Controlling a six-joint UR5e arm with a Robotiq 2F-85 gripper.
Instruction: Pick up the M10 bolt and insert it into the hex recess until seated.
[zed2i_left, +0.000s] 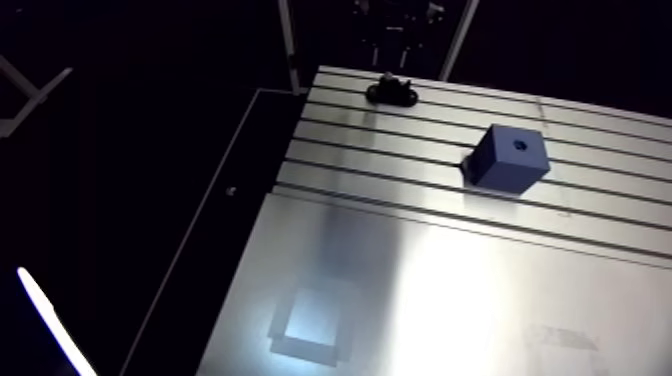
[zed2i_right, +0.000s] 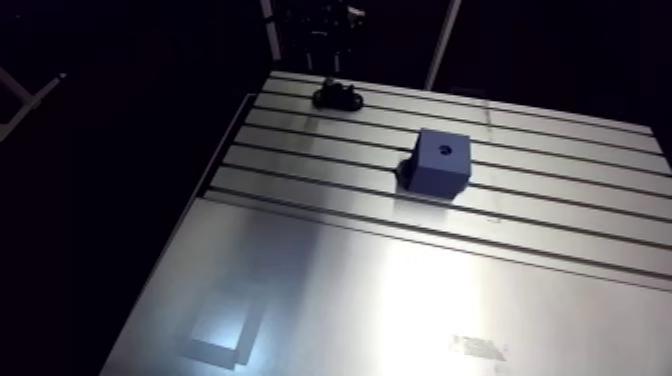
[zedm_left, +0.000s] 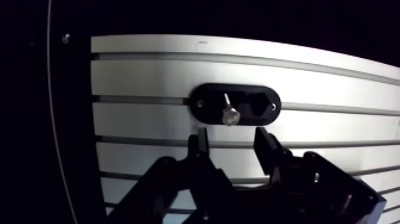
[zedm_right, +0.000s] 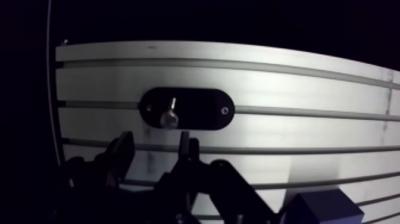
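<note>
The M10 bolt (zedm_left: 228, 111) stands upright in a black oval holder (zedm_left: 209, 94) at the far end of the slotted aluminium table (zed2i_left: 420, 290), its head up and its shank pointing down. Being bright metal, it should handle as stiff, dense for its size and slick, so it is apt to roll or twist in a loose pinch. If the head is what seats in the recess, the shank is the likelier place to take hold. The fingers (zedm_left: 200, 146) are spread and empty, just short of the holder, with the bolt ahead of the gap. The holder looks matte and round-ended. Nearer and to the right stands a dark blue block (zed2i_left: 510, 160) – boxy and hard-edged, with a small hole (zed2i_left: 519, 144) in its top whose shape is too small to tell
</note>
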